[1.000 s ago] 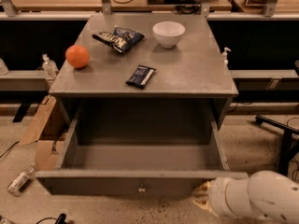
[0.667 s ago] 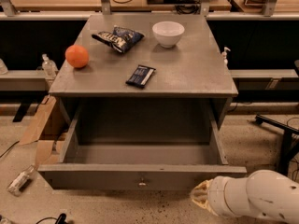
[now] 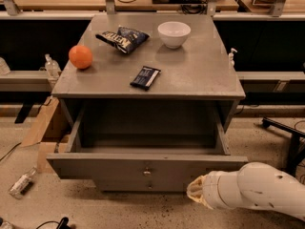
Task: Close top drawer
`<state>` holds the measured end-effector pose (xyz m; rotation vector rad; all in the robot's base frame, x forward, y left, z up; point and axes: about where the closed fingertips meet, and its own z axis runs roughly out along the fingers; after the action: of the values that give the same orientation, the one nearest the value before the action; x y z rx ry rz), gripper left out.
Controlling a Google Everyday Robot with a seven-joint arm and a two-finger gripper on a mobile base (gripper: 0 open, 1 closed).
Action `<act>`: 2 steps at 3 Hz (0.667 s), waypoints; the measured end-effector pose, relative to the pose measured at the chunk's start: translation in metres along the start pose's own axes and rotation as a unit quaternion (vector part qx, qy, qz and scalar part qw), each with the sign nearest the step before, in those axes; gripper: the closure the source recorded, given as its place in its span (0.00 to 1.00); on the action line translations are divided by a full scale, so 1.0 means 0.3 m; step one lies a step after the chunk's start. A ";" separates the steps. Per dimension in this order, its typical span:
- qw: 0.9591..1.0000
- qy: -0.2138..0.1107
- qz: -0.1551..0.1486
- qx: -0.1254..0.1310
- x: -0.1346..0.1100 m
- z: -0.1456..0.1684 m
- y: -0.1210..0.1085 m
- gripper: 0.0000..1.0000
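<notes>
The top drawer (image 3: 143, 163) is sitting wide open, pulled well out of the grey cabinet (image 3: 190, 75) toward the camera. Its inside is showing bare grey metal all the way to the back wall. Its wide front panel is facing us low in the view, with the small knob (image 3: 147, 169) dead centre. Just under it another knob (image 3: 149, 185) is peeking out on a shallower drawer front that is tucked further back.

The gripper (image 3: 195, 192) is coming in from the lower right on the end of the thick white arm (image 3: 259, 191). Its tan tip is hovering just below the right part of the open drawer's front panel, right of the knob. Whether it is touching the panel, I cannot tell, and I cannot tell how far open it is either. Nothing is showing in its hold.

Up on the cabinet top, an orange (image 3: 80, 57) is sitting near the left edge, and a dark chip bag (image 3: 122, 37) is lying toward the back. A white bowl (image 3: 174, 33) is standing upright to the right of the bag, and a dark snack bar (image 3: 145, 77) is lying flat nearer the front.

On the floor to the left, a cardboard box (image 3: 44, 128) is leaning beside the cabinet, and a small bottle (image 3: 21, 183) is lying on its side close by.
</notes>
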<state>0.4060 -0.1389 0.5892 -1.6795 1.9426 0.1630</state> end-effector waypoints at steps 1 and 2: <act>1.000 -0.004 -0.012 -0.006 -0.047 0.065 -0.069 1.00; 1.000 -0.006 -0.022 -0.012 -0.086 0.119 -0.121 1.00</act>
<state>0.4536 -0.1082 0.5813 -1.7300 1.9008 0.1794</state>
